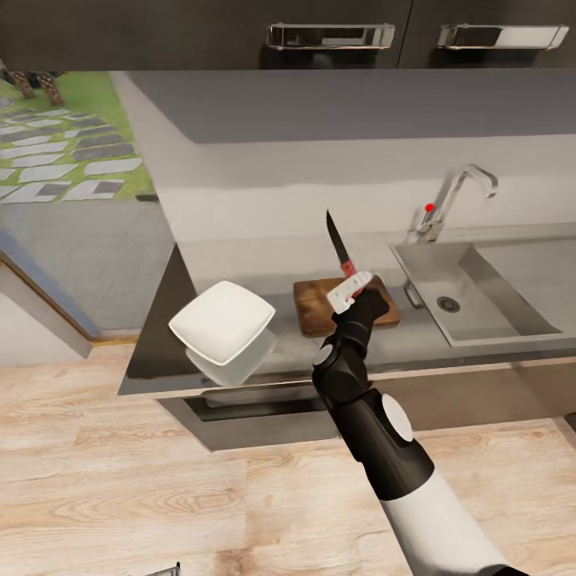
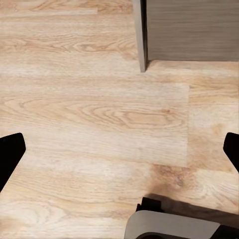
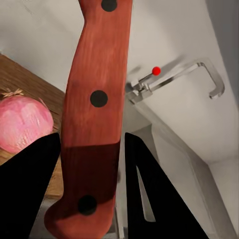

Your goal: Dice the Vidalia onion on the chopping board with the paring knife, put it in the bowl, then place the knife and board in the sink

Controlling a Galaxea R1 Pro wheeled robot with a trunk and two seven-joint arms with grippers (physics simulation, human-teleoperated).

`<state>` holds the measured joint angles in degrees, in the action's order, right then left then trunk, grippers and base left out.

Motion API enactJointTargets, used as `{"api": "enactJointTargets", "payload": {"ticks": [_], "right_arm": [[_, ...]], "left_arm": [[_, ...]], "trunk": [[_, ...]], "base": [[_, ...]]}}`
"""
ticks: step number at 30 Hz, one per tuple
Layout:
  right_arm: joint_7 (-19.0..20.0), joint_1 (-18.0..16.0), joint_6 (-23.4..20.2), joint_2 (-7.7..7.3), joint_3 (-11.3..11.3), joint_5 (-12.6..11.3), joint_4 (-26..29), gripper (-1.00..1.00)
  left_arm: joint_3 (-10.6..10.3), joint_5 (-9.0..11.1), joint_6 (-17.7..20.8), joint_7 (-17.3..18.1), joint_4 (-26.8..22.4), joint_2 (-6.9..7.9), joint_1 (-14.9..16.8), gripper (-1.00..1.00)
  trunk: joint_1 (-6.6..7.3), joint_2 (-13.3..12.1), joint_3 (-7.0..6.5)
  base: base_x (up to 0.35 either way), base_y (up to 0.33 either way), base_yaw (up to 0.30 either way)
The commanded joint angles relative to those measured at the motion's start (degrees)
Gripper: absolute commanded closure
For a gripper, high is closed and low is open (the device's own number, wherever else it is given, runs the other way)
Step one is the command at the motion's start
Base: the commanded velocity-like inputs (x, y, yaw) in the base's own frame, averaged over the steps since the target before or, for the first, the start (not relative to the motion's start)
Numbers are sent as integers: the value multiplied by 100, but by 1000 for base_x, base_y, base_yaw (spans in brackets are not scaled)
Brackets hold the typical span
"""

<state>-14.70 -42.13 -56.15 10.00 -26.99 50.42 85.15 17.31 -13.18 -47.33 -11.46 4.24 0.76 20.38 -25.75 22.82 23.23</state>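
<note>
My right gripper [image 1: 350, 292] is shut on the red handle of the paring knife [image 1: 337, 242], whose dark blade points up and away over the chopping board [image 1: 314, 314]. In the right wrist view the handle [image 3: 97, 99] sits between the dark fingers [image 3: 30, 194], and the pinkish Vidalia onion [image 3: 22, 124] lies whole on the board [image 3: 30, 79] beside it. The white bowl [image 1: 222, 320] stands on the grey countertop [image 1: 160, 352] left of the board. The steel sink [image 1: 480, 308] with its faucet [image 1: 456, 196] lies to the right. My left gripper [image 2: 119, 154] hangs open over the wooden floor.
Dark upper cabinets with chrome handles [image 1: 330, 36] hang above the counter. The counter's left end [image 1: 172, 280] opens onto a doorway with paving and grass. A cabinet corner [image 2: 189, 30] and the robot's base [image 2: 169, 226] show in the left wrist view.
</note>
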Motion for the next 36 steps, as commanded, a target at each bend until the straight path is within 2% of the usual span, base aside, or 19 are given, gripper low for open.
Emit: {"api": "enactJointTargets", "payload": {"ticks": [1, 13, 19, 31, 36], "right_arm": [[-53, -6, -27, 0, -12, -41, -33, 100], [-68, 5, -14, 0, 35, -41, -205, 100], [-66, 18, -10, 0, 252, -41, -209, 100], [-62, 45, -7, -2, 521, -43, -430, 100], [-60, 52, 2, -100, 550, -41, -738, 100]], "left_arm": [[27, -61, -31, -40, 25, 3, 10, -100], [27, -61, -30, -40, 25, 3, 10, -100], [27, -61, -31, -40, 25, 3, 10, -100], [27, -61, -31, -40, 25, -3, 10, -100], [27, -61, -31, -40, 25, -5, 10, -100]], "trunk": [[-3, 10, 9], [-3, 10, 9], [-3, 10, 9], [-3, 10, 9], [-3, 10, 9]], "base": [[0, 34, 0], [0, 6, 0], [0, 0, 0], [0, 0, 0], [0, 0, 0]]}}
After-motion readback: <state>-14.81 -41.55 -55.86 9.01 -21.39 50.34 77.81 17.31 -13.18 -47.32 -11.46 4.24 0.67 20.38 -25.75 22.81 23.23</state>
